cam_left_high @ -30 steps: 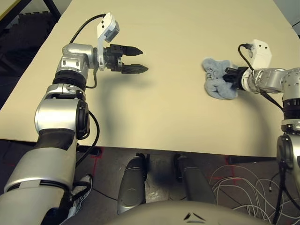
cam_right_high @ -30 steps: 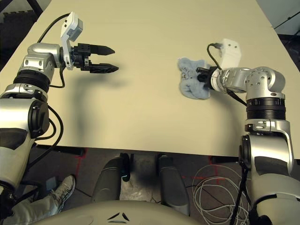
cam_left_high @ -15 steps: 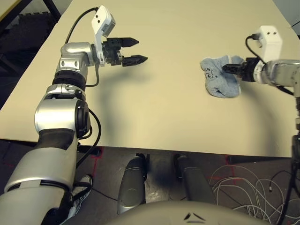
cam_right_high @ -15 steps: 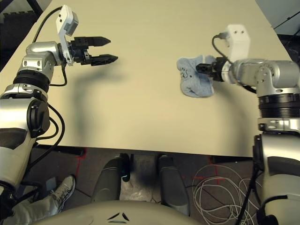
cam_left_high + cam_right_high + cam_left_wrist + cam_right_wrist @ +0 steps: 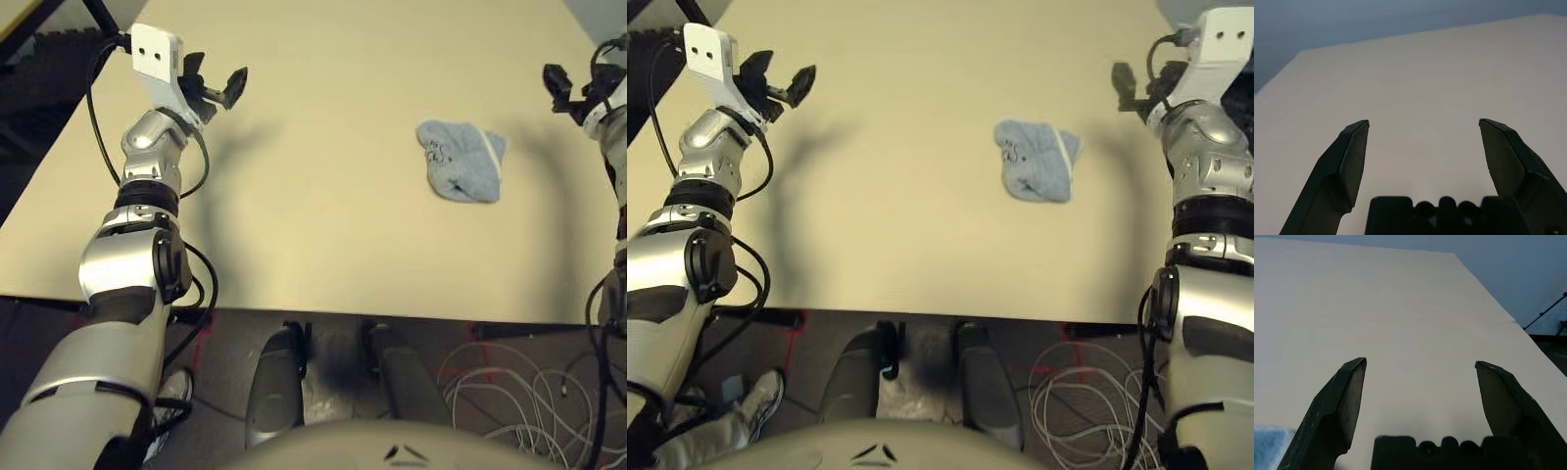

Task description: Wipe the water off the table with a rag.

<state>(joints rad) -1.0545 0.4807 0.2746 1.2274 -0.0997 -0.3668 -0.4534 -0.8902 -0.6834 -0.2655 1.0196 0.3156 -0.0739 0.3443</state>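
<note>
Rag (image 5: 460, 160) is lying crumpled right of centre on the table (image 5: 323, 225), soft and light, likely best pinched at a raised fold. Left gripper (image 5: 217, 86) upper left and right gripper (image 5: 1136, 86) upper right are both hanging wide, empty.

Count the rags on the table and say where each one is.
1. The rag lies crumpled on the table, toward the robot's right, apart from the raised right gripper.
</note>
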